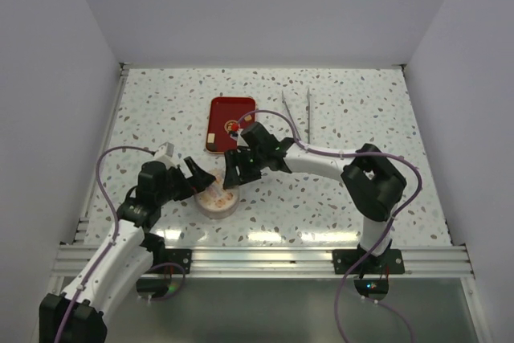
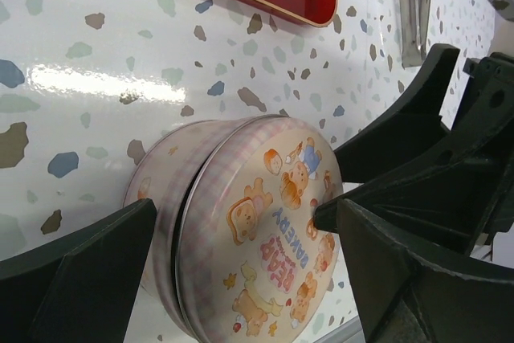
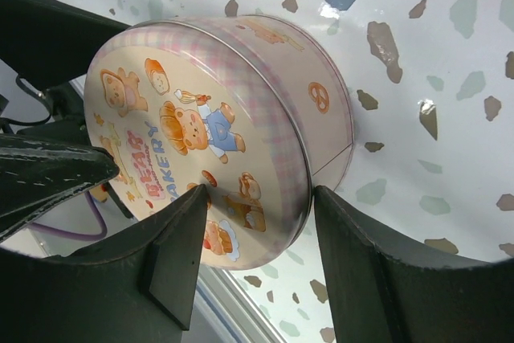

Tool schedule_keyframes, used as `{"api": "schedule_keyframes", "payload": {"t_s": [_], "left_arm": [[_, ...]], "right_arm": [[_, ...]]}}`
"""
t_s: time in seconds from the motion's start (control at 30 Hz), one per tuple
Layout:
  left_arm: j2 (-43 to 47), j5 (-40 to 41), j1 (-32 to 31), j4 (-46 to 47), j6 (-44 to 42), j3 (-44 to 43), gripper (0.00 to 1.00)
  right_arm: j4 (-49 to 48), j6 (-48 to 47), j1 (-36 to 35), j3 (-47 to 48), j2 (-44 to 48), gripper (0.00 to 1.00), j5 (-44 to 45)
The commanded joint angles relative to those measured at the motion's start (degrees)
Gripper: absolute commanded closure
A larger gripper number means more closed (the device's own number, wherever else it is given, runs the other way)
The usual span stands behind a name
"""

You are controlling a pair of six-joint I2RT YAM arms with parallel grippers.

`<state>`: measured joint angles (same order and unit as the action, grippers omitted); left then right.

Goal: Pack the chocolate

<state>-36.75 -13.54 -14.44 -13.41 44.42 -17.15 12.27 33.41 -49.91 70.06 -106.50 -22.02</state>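
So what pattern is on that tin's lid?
The lid shows cartoon bears on cream, pink-check edged; clearest in right wrist view.

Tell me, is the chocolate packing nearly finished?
Nearly, I think. Done: the lid is on the tin, hiding what's inside. In hand: the right hand is part open at the lid's rim; the left hand is open around the tin. Left: maybe two pale bits on the red tray, then moving away.

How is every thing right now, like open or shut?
Tin: upright, lid on.
Lid: sitting on the tin, right fingers at its edge.
Left gripper: open, fingers either side of the tin.
Right gripper: part open at the lid.
Red tray: flat, two pale pieces inside.
Tongs: lying untouched.
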Motion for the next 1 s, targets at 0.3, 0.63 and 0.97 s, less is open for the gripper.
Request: {"api": "schedule_keyframes", "payload": {"t_s": [0.3,0.63,0.97], "left_arm": [[1.86,4.57,-0.86,-9.08,-0.30,-6.67,0.00],[1.07,6.25,-1.03,-13.92,0.05,-6.67,0.00],[0.45,9.14,-2.61,-19.11,3.48,-7.90,0.00]], "right_arm": [[-2.17,0.17,-1.42,0.95,-0.55,0.42,-1.27],[-2.25,0.17,-1.42,0.78,-0.03,0.42,-0.92],[-2.34,0.17,-1.42,0.43,0.59,0.42,-0.48]]}}
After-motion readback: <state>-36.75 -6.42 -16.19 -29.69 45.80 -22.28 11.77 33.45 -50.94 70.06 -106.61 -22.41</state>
